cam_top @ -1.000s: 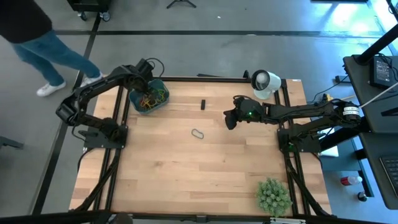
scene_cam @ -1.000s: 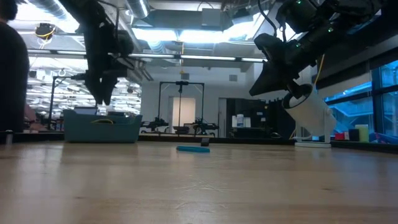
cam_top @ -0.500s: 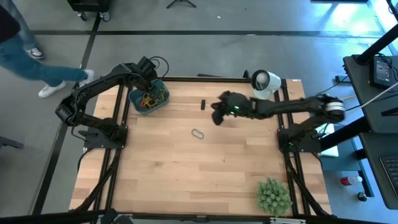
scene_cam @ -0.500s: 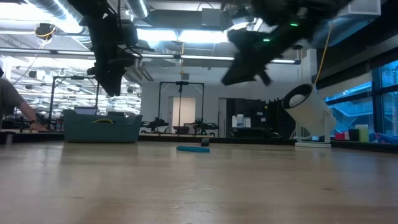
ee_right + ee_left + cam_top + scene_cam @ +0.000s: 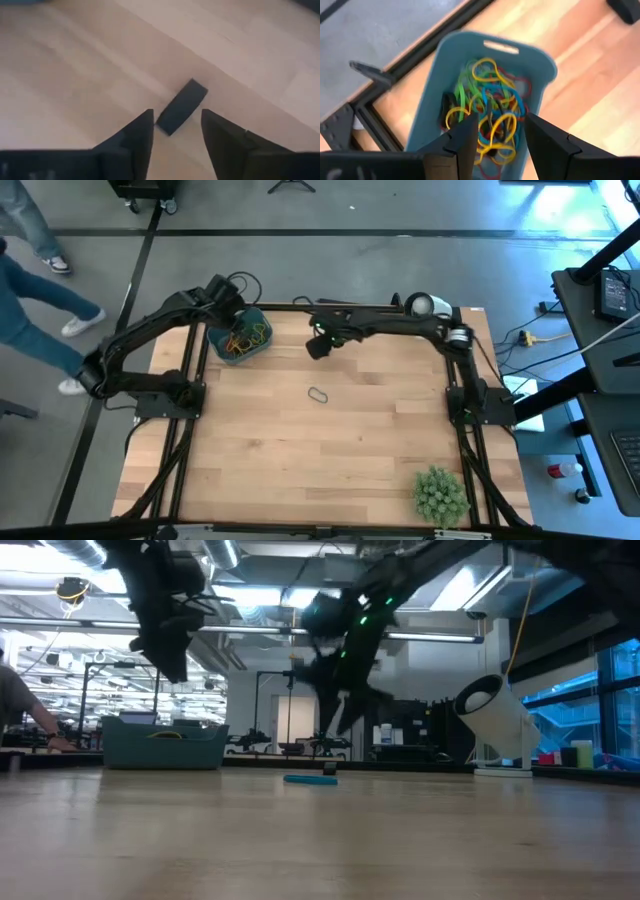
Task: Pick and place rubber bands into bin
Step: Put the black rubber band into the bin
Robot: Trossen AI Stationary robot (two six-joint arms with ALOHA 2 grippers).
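The teal bin (image 5: 240,338) stands at the table's far left corner, holding a tangle of coloured rubber bands (image 5: 490,112). My left gripper (image 5: 500,137) hangs open above it (image 5: 168,665), with nothing between its fingers. One blue rubber band (image 5: 318,394) lies flat on the wood near the table's middle. My right gripper (image 5: 176,131) is open over the far middle of the table (image 5: 318,347). Its fingers stand on either side of a small dark flat strip (image 5: 181,106) that lies on the wood, and they are clear of it.
A white cup-like object (image 5: 428,311) lies at the far right corner. A spiky green plant ball (image 5: 440,495) sits at the near right. A person's legs (image 5: 30,290) show on the floor beyond the left edge. Bare wood fills the near half.
My right gripper has swung from the table's right side toward the left and the far edge, and has come down over the dark strip. My left gripper has risen a little above the bin. The person has walked along the floor at the left.
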